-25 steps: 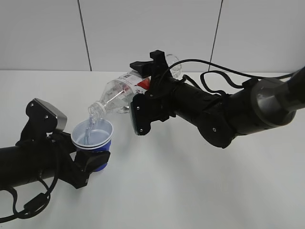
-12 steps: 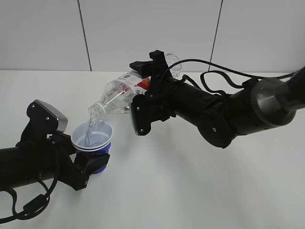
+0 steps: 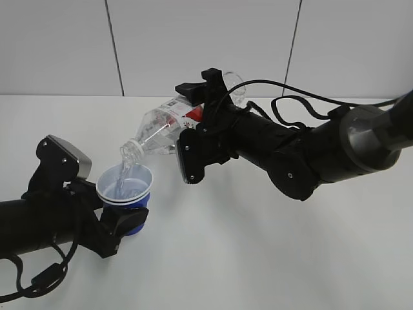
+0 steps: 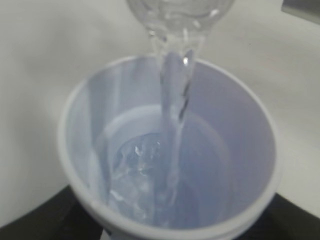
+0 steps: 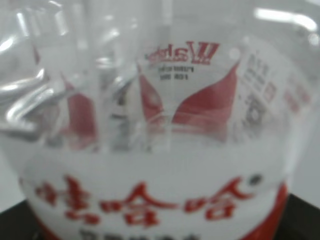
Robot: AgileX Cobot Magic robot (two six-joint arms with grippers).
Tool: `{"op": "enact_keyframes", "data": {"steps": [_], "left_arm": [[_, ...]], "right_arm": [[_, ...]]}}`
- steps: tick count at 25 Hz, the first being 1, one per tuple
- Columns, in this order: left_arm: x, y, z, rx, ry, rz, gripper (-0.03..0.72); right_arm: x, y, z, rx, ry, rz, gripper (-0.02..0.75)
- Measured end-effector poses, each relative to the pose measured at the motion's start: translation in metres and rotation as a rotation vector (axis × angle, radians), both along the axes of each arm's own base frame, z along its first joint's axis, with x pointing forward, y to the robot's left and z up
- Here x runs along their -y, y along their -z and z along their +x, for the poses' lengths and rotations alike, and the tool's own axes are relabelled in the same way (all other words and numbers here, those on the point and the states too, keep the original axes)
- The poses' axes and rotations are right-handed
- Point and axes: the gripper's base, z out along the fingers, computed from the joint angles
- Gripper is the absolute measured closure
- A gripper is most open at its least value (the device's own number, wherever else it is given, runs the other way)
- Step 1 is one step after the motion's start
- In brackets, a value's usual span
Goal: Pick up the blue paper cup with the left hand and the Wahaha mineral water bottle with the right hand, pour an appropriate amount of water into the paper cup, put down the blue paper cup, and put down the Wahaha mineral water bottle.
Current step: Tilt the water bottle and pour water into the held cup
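Jaws grip bottle, pouring into cup; table.

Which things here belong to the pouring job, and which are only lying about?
Belong to the job:
- blue paper cup, held by the left hand
- Wahaha mineral water bottle, tilted, held by the right hand
- water stream entering the cup

Lying about:
- nothing; only the white table and wall

One blue paper cup; one Wahaha mineral water bottle; two tools
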Motion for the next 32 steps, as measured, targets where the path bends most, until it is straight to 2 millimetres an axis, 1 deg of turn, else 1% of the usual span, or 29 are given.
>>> {"op": "enact_keyframes", "data": {"steps": [32], "left_arm": [[-0.0001, 0.0004, -0.0002, -0.002, 0.002, 0.004, 0.188]], "right_arm": [[-0.0001, -0.0008, 0.0, 0.012, -0.002, -0.002, 0.243]]}}
